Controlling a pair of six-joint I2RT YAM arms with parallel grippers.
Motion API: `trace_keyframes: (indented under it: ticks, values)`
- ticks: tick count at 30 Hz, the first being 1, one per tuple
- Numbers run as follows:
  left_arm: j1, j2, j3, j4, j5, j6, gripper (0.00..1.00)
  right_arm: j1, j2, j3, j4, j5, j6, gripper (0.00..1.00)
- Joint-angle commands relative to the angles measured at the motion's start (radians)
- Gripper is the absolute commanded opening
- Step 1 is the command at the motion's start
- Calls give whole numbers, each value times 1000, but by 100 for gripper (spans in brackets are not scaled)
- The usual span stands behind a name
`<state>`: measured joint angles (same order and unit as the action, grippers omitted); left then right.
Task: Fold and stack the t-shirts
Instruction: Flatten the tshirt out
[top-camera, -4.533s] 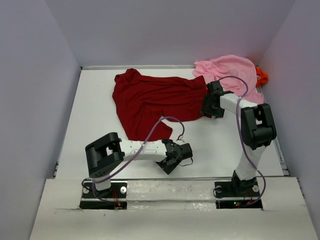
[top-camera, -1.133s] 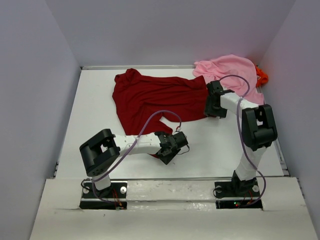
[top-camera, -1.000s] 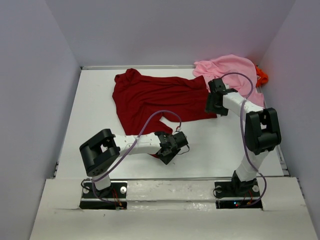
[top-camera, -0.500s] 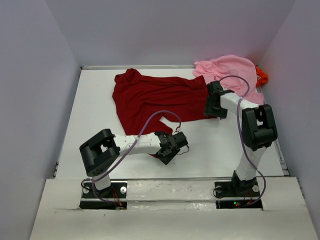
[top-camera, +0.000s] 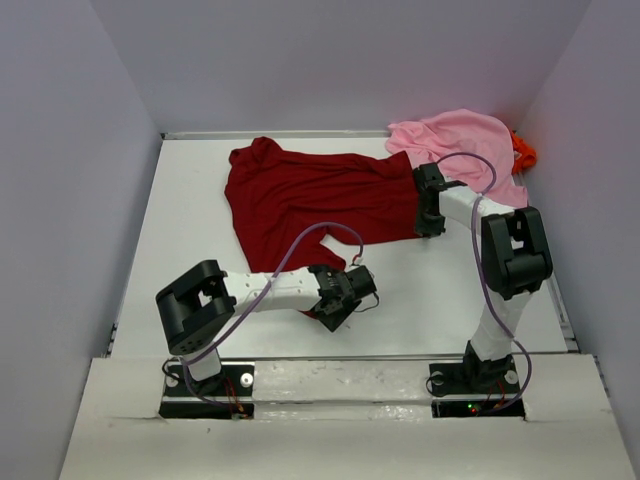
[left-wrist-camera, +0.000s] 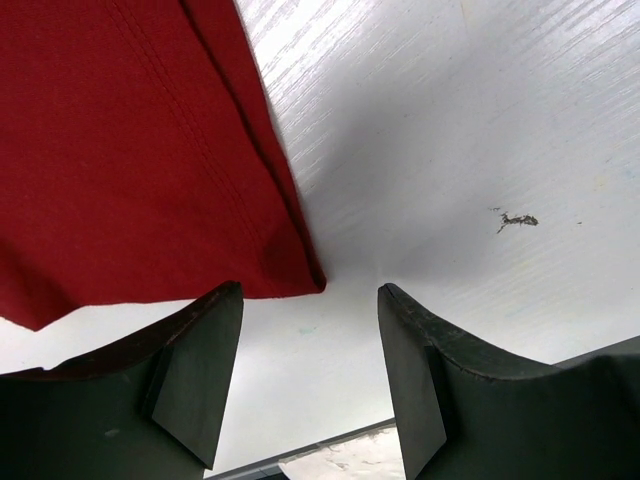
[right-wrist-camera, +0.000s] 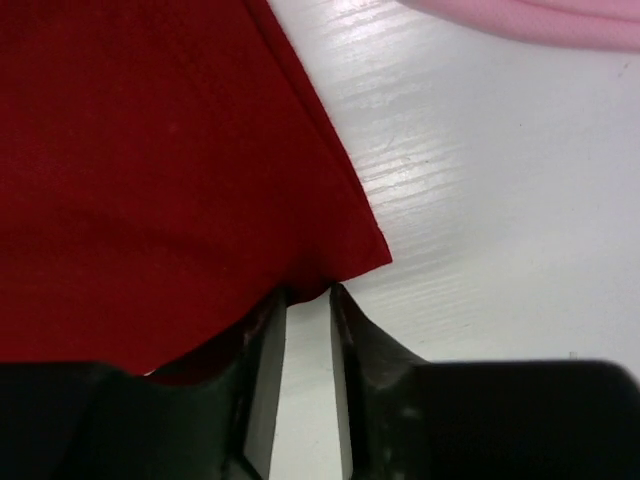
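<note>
The dark red t-shirt (top-camera: 310, 200) lies spread out flat. At its near corner the left gripper (left-wrist-camera: 310, 292) gapes wide and empty, with the corner between its fingertips. At its right hem the right gripper's (right-wrist-camera: 308, 296) fingers are nearly together; I can't tell whether they pinch cloth.

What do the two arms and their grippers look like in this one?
Both the left arm and right arm have white links with blocky black joint housings. A thin purple cable loops along each. The left gripper and right gripper have dark, flat, tapering fingers.
</note>
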<state>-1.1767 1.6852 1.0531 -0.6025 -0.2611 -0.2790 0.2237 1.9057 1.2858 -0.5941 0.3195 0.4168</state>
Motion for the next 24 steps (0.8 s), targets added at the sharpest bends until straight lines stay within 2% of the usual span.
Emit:
trace_keyframes:
  ticks: [1,5,7,11,24]
  values:
    - [-11,-32,-5,-34,-3,-11,68,-1,23,6,23,-13,-1,26]
    - [-11,-32,-2,-43,-6,-15,68,-1,29,4,37,-33,8,13]
    - [-11,-33,1,-54,-4,-15,69,-1,30,1,42,-43,11,13]
    - [-12,-27,4,-66,-6,-15,69,-1,33,3,50,-48,7,0]
    - [-12,-50,15,-155,-43,-38,68,-1,-4,-3,73,-89,-1,0]
